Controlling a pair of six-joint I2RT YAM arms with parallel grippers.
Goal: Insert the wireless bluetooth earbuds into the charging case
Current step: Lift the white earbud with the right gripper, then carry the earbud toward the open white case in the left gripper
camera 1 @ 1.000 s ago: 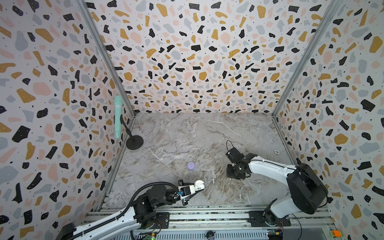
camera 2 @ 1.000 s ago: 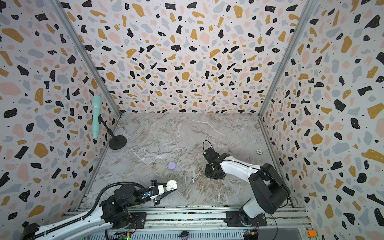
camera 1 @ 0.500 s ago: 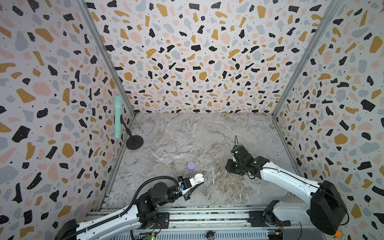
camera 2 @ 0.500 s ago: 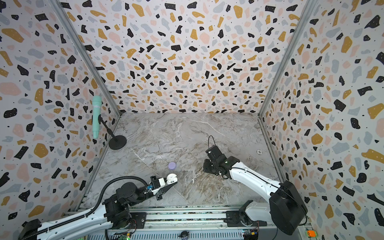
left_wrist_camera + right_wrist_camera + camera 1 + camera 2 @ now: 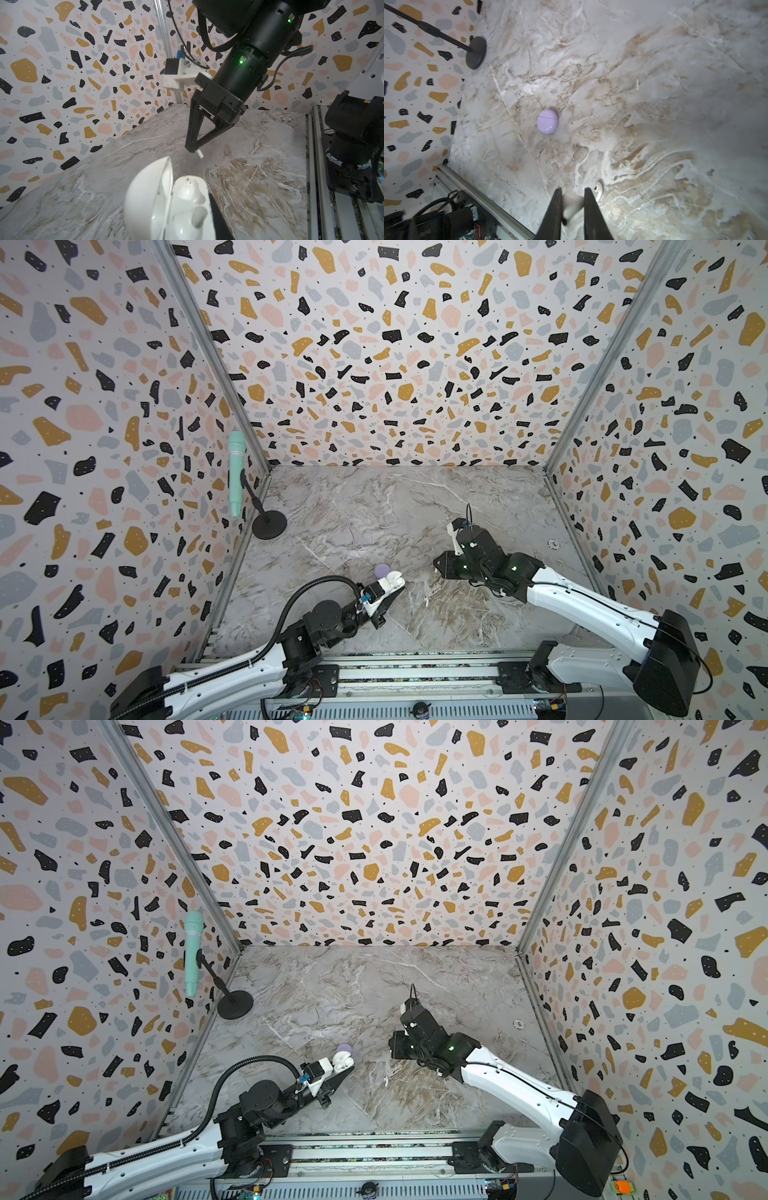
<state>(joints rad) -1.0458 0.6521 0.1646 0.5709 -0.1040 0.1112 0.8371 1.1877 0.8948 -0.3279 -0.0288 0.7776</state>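
Earbud pinched, case open
The white earbud (image 5: 200, 154), stem jutting out, is clamped in the right gripper (image 5: 192, 150) over the middle of the bench (image 5: 374, 510). The open white case (image 5: 187, 199), pinched by the left gripper (image 5: 397, 585) near the front edge, lies to its left. Only the left wrist view shows the case's empty wells; the right wrist view shows a second earbud (image 5: 598, 189) lying loose.

I take the lavender case (image 5: 344, 1049) as my mark; the open white case (image 5: 342, 1062) sits just on its near side, pinched in my left gripper (image 5: 345, 1071); a white earbud (image 5: 385, 1080) lies loose on the table (image 5: 332, 986) to its right; my right gripper (image 5: 395, 1046) hangs further right.
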